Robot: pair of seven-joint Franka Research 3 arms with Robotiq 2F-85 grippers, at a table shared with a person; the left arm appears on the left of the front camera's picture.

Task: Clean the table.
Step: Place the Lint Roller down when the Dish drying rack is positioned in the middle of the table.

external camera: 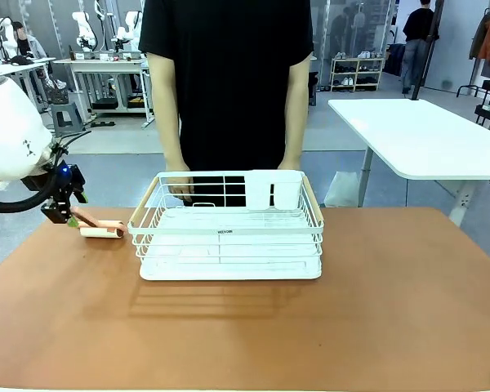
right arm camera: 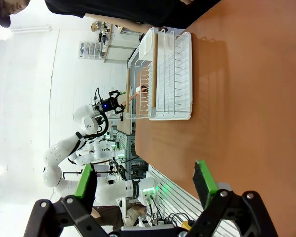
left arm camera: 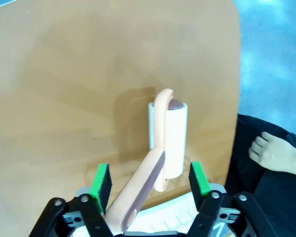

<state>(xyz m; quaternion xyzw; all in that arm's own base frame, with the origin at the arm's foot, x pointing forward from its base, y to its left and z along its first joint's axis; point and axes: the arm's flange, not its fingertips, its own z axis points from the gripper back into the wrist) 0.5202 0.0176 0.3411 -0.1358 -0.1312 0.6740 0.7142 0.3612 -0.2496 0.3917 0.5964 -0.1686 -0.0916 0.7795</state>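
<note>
Left claw (jaws spread) straddles the lint roller's handle.

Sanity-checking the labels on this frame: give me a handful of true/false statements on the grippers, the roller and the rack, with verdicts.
1. The left gripper has its green pads spread apart on either side of the peach handle of the white lint roller. True.
2. The lint roller lies inside the white wire dish rack. False: it lies on the reddish-brown table, to the left of the rack in the front view.
3. The person's hands are at the rack's far side. True.
4. The right gripper is clamped on a cloth. False: its jaws are open with nothing between them.
5. The rack is full of plates. False: no plates are in it; a white cutlery holder sits at its far side.
</note>
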